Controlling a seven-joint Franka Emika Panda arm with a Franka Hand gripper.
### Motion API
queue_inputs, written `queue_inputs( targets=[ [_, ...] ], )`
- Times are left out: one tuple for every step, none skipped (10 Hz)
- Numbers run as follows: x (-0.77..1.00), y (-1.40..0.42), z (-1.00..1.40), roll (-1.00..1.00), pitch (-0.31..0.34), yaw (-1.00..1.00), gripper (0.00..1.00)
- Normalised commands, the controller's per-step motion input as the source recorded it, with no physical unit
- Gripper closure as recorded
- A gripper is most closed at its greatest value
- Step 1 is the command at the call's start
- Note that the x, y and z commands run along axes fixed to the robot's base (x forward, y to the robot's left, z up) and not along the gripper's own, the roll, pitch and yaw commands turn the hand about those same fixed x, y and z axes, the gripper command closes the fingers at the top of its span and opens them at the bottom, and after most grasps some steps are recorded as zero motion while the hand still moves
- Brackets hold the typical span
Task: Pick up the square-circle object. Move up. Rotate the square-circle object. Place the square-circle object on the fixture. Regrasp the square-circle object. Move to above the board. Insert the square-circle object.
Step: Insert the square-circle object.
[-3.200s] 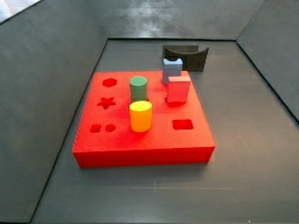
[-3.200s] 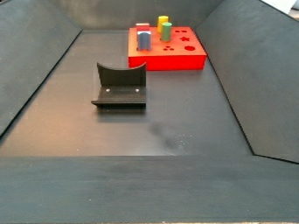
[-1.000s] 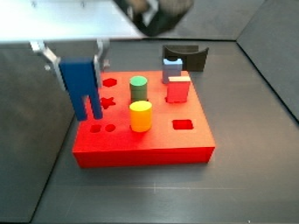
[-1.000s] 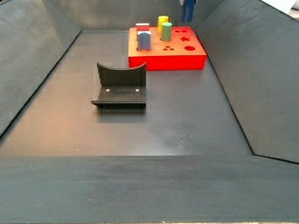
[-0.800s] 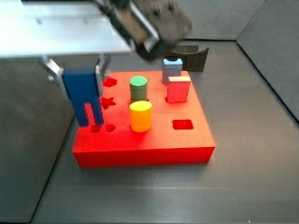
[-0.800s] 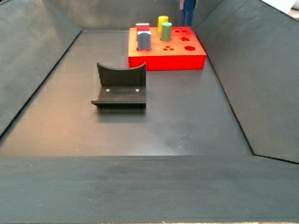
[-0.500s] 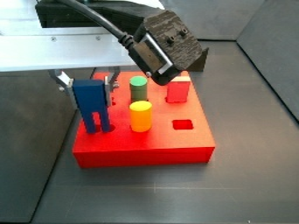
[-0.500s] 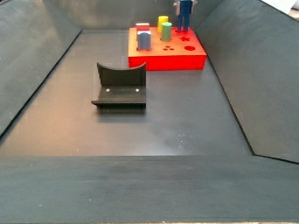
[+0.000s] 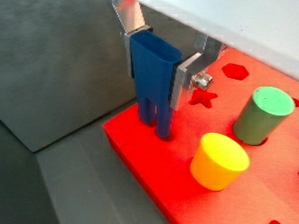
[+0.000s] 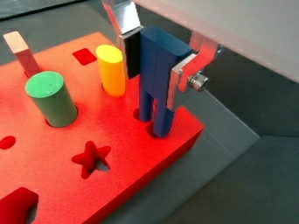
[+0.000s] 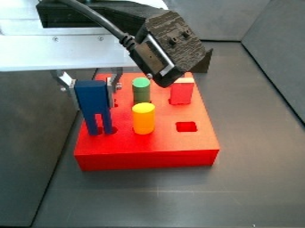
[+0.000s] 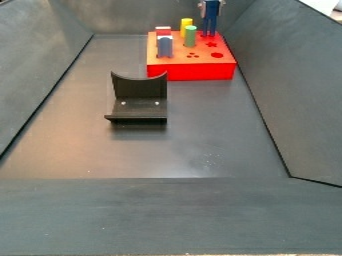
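Observation:
The square-circle object [image 11: 93,105], a dark blue block with two prongs, stands upright with my gripper [image 11: 89,89] shut on its body. Silver fingers [image 9: 187,79] press both of its sides, as both wrist views show. Its prong ends meet the board [image 11: 155,150] at the twin small holes by the near-left corner, next to the star hole [image 10: 90,157]. In a side view the object [image 12: 210,14] rises at the far edge of the board [image 12: 201,68]. The fixture [image 12: 136,97] stands apart on the floor with nothing on it.
On the board stand a green peg [image 11: 141,89], a yellow peg [image 11: 144,118] and a red block [image 11: 183,89], close to the held piece. A pale blue white-topped piece [image 12: 164,45] stands at the board's edge. Grey walls ring the floor.
Over the last second my gripper came down and slightly right with the blue piece, bringing its prongs onto the twin holes. Since half a second ago nothing visibly moved.

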Motion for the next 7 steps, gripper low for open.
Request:
queue_inputs(
  targets=[
    [0.19,0.01,-0.63,0.18,0.084,-0.04,1.00],
    [0.23,0.00,-0.64,0.18,0.097,-0.05,1.00],
    [0.14,0.00,-0.85,0.11,0.027,-0.06,1.00],
    [0.00,0.00,-1.00,0.06,-0.019,-0.08,1.00],
    [-0.05,0.00,-1.00,0.06,-0.067,-0.06,1.00],
    [-0.06,0.07,-0.35,-0.30,-0.257,0.00,1.00],
    [0.00,0.00,0.00,0.00,0.000,0.00,1.00]
  ],
)
